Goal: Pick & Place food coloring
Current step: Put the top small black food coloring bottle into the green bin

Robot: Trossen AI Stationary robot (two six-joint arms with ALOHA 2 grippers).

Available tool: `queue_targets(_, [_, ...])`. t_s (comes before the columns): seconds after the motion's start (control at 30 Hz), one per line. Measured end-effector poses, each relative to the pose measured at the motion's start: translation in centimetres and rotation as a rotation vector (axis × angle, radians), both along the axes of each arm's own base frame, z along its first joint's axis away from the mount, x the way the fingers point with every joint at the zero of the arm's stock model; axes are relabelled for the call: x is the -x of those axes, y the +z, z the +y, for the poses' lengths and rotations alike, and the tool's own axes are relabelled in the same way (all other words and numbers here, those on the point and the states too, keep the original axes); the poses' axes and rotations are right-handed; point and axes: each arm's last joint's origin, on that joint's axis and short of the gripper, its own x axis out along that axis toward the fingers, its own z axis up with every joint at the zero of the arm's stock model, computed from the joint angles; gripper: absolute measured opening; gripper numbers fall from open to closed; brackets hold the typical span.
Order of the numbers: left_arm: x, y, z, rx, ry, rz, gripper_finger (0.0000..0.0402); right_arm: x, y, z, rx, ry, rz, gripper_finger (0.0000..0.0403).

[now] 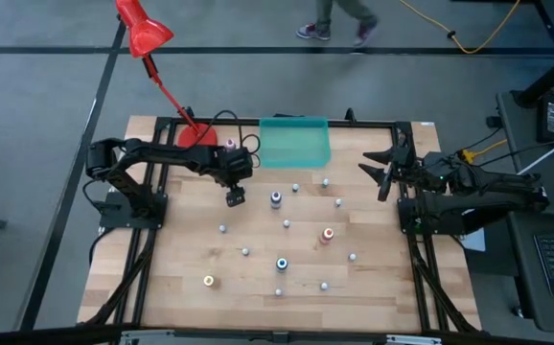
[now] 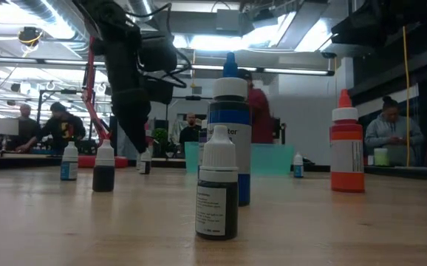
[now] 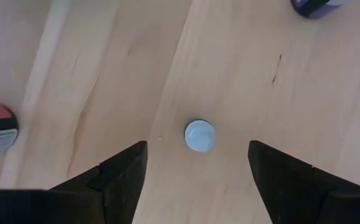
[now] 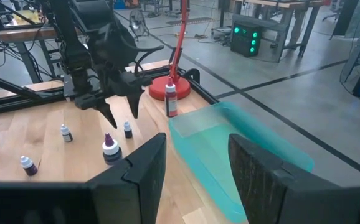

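The left gripper [image 1: 236,196] hangs over the wooden table [image 1: 172,278], toward its far-left part, pointing down. Its two dark fingers [image 3: 114,177] are spread wide with nothing between them. Straight below the gap, in the left wrist view, stands one tiny whitish bottle [image 3: 200,135], seen cap-on as a pale round disc, touching neither finger.

The food coloring [image 1: 287,223] is a scatter of small bottles standing upright across the middle of the table, well apart from one another. From above, most are small whitish dots. A few are slightly bigger: a purple bottle [image 1: 276,199] just beside the left gripper, a red-orange bottle [image 1: 328,234] further right, a blue bottle [image 1: 282,264] nearer the front edge, and a yellow bottle [image 1: 209,281] at the front left.

The low view shows what the overhead view cannot: the bottles have white caps, printed labels and dark or coloured liquid. There, a small dark-filled bottle [image 2: 216,185] stands in front of the taller blue one, with the red-orange one off to the side.

The right gripper [image 1: 380,172] waits at the table's right edge, its fingers apart and empty. Its wrist view looks across a translucent teal tray [image 4: 242,155] at the table's far edge, toward the left arm, and shows a pink bottle [image 4: 170,99] beside the round base of a red desk lamp [image 1: 145,29].
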Motion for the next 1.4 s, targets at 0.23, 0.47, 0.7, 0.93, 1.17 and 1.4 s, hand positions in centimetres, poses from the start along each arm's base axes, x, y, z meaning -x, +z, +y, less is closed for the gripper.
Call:
queue_targets(0.23, [-0.4, -0.4, 0.1, -0.01, -0.003, -0.024, 0.0259, 0.0, 0.0, 0.0, -0.001, 0.0, -0.001, 0.0175])
queue_targets(0.47, [-1.0, -2.1, 0.2, 0.024, -0.018, 0.014, 0.0246, 0.0, 0.0, 0.0, -0.004, -0.001, -0.002, 0.0175])
queue_targets(0.7, [-1.1, -2.4, 0.2, 0.025, -0.018, 0.023, 0.0237, 0.0, 0.0, 0.0, -0.004, -0.001, -0.002, 0.0175])
queue_targets(0.93, [-1.1, -2.3, 0.2, 0.025, -0.017, 0.021, 0.0201, 0.0, 0.0, 0.0, -0.003, -0.001, -0.002, 0.0175])
queue_targets(1.17, [-1.8, -1.3, 0.5, 0.014, -0.009, -0.012, 0.0143, 0.0, 0.0, 0.0, -0.002, -0.001, -0.001, 0.0175])
queue_targets(1.4, [-1.3, -1.4, 0.4, 0.029, -0.016, 0.043, 0.0098, 0.0, 0.0, 0.0, -0.006, 0.013, -0.001, 0.0175])
